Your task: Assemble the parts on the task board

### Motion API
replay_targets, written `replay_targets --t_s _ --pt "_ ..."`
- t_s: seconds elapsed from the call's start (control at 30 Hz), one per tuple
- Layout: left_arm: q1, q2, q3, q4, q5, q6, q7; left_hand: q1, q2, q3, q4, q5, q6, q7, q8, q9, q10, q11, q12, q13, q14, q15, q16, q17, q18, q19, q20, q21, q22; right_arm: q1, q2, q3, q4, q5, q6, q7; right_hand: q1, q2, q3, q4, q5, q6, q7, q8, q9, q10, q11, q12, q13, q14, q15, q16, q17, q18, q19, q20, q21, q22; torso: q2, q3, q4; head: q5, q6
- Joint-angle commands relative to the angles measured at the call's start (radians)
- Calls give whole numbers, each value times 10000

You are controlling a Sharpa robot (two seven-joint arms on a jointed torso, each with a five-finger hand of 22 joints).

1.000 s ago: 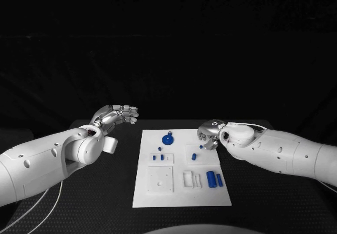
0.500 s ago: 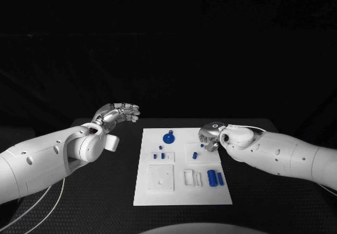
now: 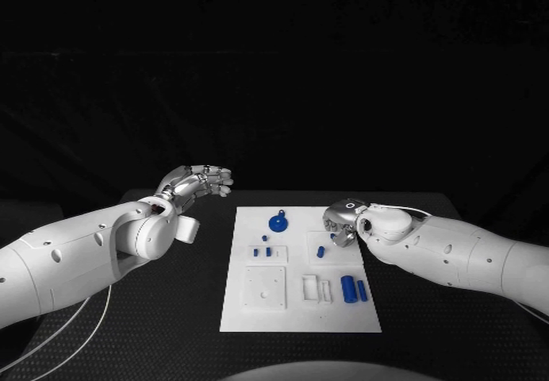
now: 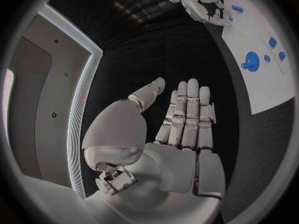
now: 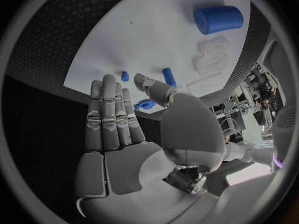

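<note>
On the white task board (image 3: 300, 305), nearest the robot, two blue cylinders (image 3: 354, 289) lie side by side. They look light, rigid and smooth, likely to roll, so pinch one across its middle. Farther back, the right hand (image 3: 342, 221) is down on the board's right side, fingers apart, holding nothing. The left hand (image 3: 197, 183) hangs above the bench (image 3: 183, 309), open-palmed, also empty.

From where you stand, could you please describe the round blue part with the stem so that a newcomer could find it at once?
Start at the white task board in the middle of the black table and go to its far end. The round blue part lies there, left of the right hand. It is the one disc-shaped piece with a short stem; the other blue parts are small pegs or plain cylinders.
</note>
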Motion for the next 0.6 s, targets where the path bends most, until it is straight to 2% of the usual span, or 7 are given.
replay_targets --t_s 0.03,0.23,0.43,0.6 --pt "12 26 10 0 114 63 94 -25 25 -81 7 16 -79 -18 31 -17 -45 -2 -44 -13 4 43 -63 15 100 1 84 -54 13 -3 47 1 -61 -116 -74 64 -9 65 68 0 -36 14 -7 7 -14 76 23 -42 9 61 17 -50 18 61 45 16 48 215 6 -3 5 21 -35" --pt "12 25 10 -2 114 95 69 -32 23 -86 13 16 -84 -16 31 -20 -50 0 -46 -15 8 47 -81 31 104 2 88 -59 18 -40 69 -11 -132 -114 82 72 5 128 124 -3 -35 26 -12 16 -21 106 20 -70 18 66 14 -58 37 61 42 13 53 218 6 -8 -8 50 -101" --pt "12 20 10 0 114 124 60 -48 21 -93 27 16 -94 -13 32 -24 -56 4 -49 -18 13 53 -107 55 109 3 95 -67 25 -82 123 -19 -260 -95 107 107 3 159 140 -10 -32 39 -15 25 -23 129 17 -83 24 71 12 -60 48 61 41 14 59 221 12 -12 -24 -5 -129" --pt "12 14 10 34 114 142 45 -57 26 -96 37 16 -99 -11 32 -27 -57 4 -50 -19 17 56 -125 71 113 3 98 -72 29 -266 230 -22 -306 -90 94 70 -24 249 153 -16 -32 97 -44 62 -21 210 -1 -99 47 93 -4 -60 80 61 56 11 84 227 20 -13 -11 -30 -161"
